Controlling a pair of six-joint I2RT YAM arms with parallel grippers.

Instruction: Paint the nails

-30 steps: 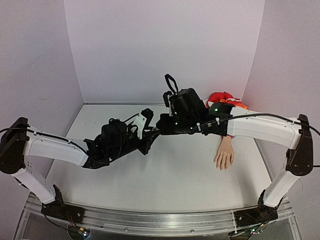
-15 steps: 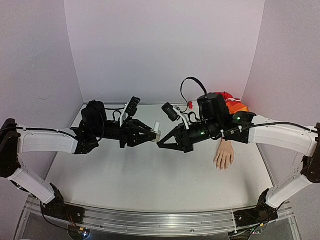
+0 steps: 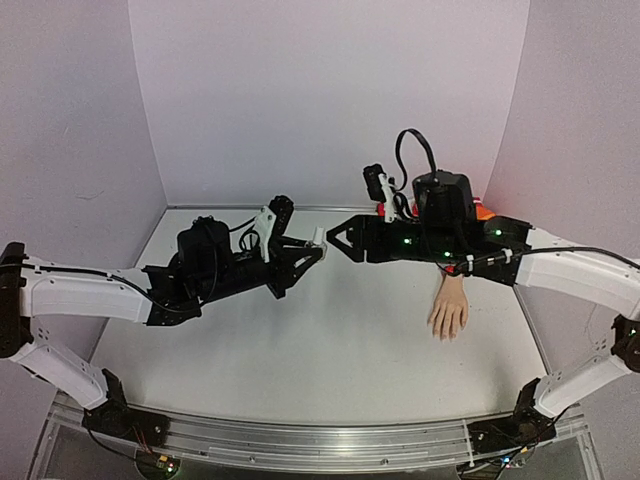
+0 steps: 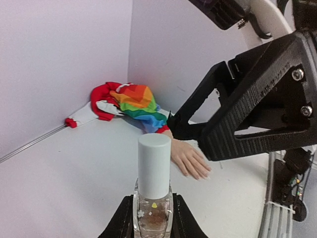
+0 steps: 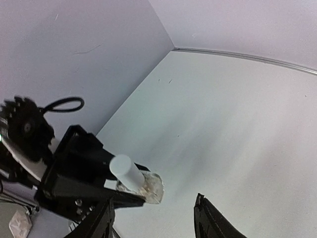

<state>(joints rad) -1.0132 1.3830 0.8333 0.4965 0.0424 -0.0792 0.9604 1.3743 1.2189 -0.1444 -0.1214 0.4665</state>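
A small clear bottle with a white cap stands upright between the jaws of my left gripper, which is shut on its glass body. In the top view the bottle hangs above the table's middle. My right gripper faces the cap from the right, open, a short gap away and holding nothing. From the right wrist, the bottle lies just ahead of my open right gripper. The pale fake hand lies flat at the right, fingers toward me. Its nails are tiny and pale.
The rainbow sleeve with red cuff bunches in the back right corner against the wall. My right arm's black body looms over the fake hand. Lilac walls close the table on three sides; a metal rail runs along the near edge.
Both arms have shifted, and the left gripper now holds the bottle upright near the right gripper. The right gripper has turned to face the cap and is still open.
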